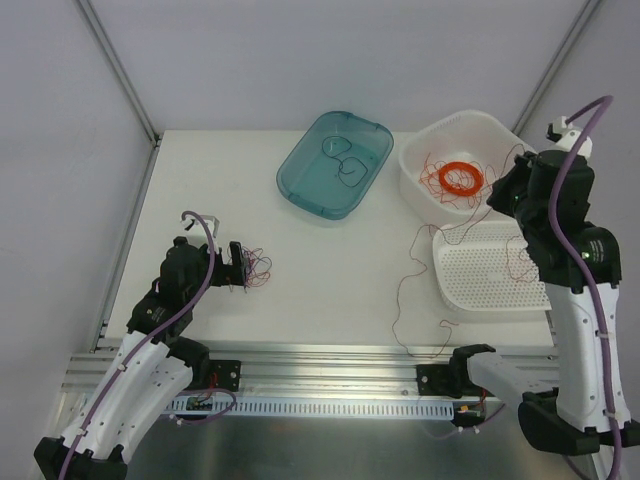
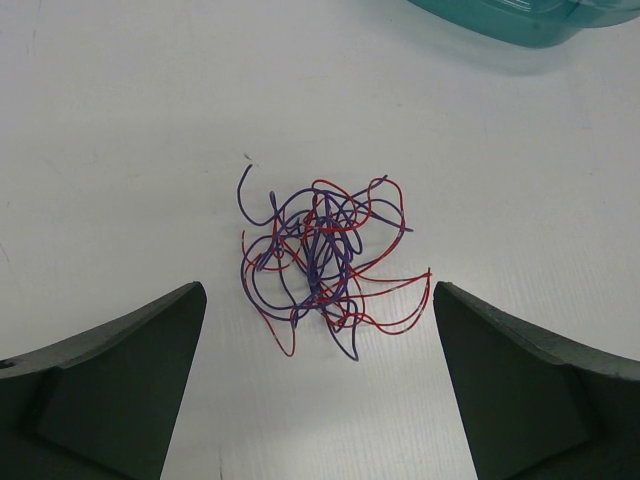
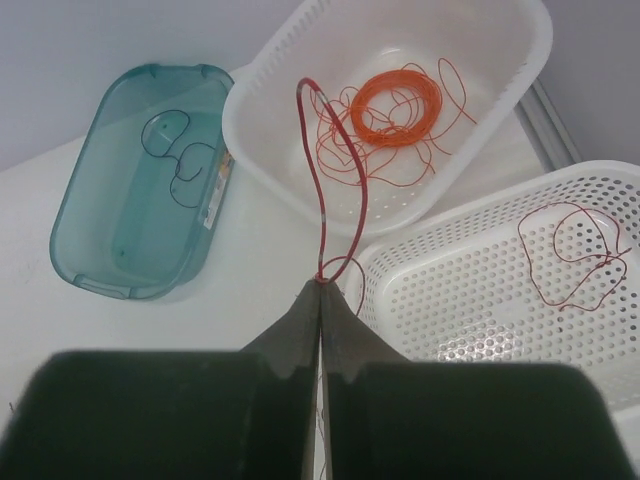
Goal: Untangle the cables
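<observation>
Your left pincer [image 1: 237, 264] is hanging wide open over the worktop [image 2: 100, 150], its jaws standing either side of the cables [image 2: 320, 260], a small wad of red and blue-purple strands lying loose and touching neither finger. Your right pincer [image 3: 320, 285] is clamping fully closed on one red strand [image 3: 307, 81], which is looping up from the fingertips. Beyond it a perforated white tray [image 3: 450, 290] is holding a thin red loop [image 3: 566, 207], a white basket [image 3: 260, 130] is holding an orange coil [image 3: 400, 105] amid loose red wire [image 3: 340, 160], and a teal bin [image 3: 90, 200] is carrying dark wire [image 3: 165, 114].
</observation>
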Action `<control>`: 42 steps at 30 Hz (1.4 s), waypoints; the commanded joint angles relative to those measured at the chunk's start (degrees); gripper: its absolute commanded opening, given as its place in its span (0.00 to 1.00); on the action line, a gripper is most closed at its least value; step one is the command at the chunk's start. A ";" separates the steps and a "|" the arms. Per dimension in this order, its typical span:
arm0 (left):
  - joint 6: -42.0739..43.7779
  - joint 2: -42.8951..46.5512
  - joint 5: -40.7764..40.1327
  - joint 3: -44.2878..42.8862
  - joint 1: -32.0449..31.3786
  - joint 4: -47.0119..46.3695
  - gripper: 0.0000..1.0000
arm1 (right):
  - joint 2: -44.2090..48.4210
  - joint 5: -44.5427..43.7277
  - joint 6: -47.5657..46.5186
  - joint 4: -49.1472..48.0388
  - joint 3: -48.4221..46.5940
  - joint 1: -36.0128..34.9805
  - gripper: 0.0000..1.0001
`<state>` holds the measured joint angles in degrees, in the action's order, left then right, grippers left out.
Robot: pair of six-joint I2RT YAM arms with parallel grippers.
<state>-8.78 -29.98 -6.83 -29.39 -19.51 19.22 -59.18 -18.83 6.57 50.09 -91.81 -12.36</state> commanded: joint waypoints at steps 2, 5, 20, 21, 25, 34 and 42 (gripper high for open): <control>1.04 0.18 -1.61 -0.50 0.00 -0.77 0.99 | 5.20 8.62 -1.99 -3.66 -0.56 4.70 0.01; 1.04 -0.17 -1.26 -0.50 0.00 -0.77 0.99 | 6.35 12.84 -4.27 -6.49 -4.15 4.98 0.01; 0.95 -0.08 -1.17 -0.50 0.00 -0.77 0.99 | 6.35 21.76 -6.21 -14.14 -4.35 5.07 0.01; 0.87 0.09 -1.25 -0.50 0.00 -0.85 0.99 | 6.79 19.29 -7.17 -13.62 -4.17 5.07 0.01; 0.95 -0.17 -0.99 -0.50 0.08 -0.77 0.99 | 7.67 4.89 -10.60 -10.37 -3.64 5.42 0.01; 0.87 -0.17 -0.47 -0.58 0.00 -0.77 0.99 | 11.98 -8.07 -6.93 -10.88 16.35 11.64 0.01; 1.13 0.09 -0.46 -0.50 0.00 -0.77 0.99 | 10.32 7.67 12.14 -17.21 38.80 34.67 0.01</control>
<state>-8.38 -30.35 -7.11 -29.39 -19.51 19.22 -48.18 -16.64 9.54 36.97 -57.06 17.52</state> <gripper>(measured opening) 0.992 0.012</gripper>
